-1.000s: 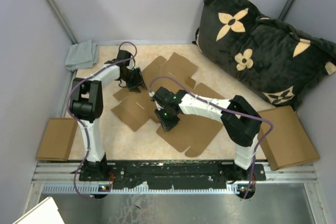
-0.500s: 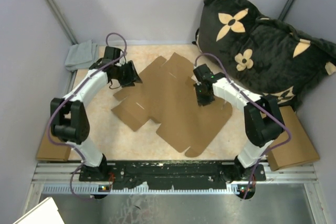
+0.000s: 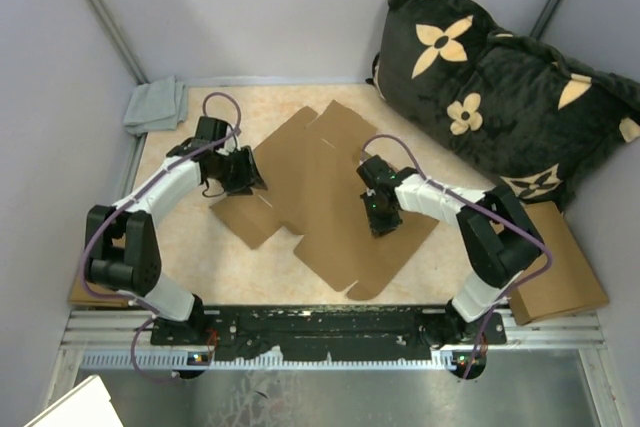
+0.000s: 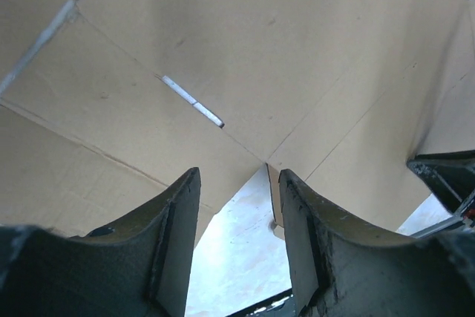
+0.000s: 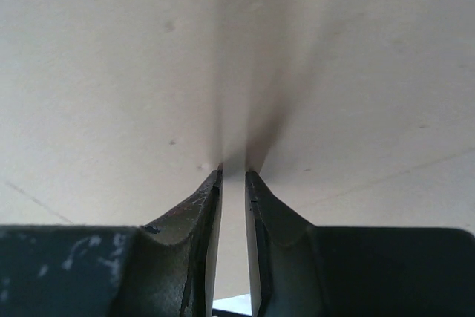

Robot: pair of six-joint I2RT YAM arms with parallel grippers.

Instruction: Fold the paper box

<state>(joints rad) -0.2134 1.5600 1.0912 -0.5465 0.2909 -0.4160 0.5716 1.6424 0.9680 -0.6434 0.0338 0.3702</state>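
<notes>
Top external showed a flat brown die-cut cardboard sheet (image 3: 320, 177), likely light and stiff. My spread left gripper (image 3: 250, 172) faced its left flap edge, the best hold. My right gripper (image 3: 382, 225), nearly closed, pressed it down.

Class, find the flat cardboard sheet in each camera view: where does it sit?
Top external: the paper box lies flat, mid-table.
Left wrist: it fills the frame beyond the left gripper's fingers.
Right wrist: it fills the frame beyond the right gripper's fingers.
Shared landmark: the narrow slit, in top and left-wrist views only.
</notes>
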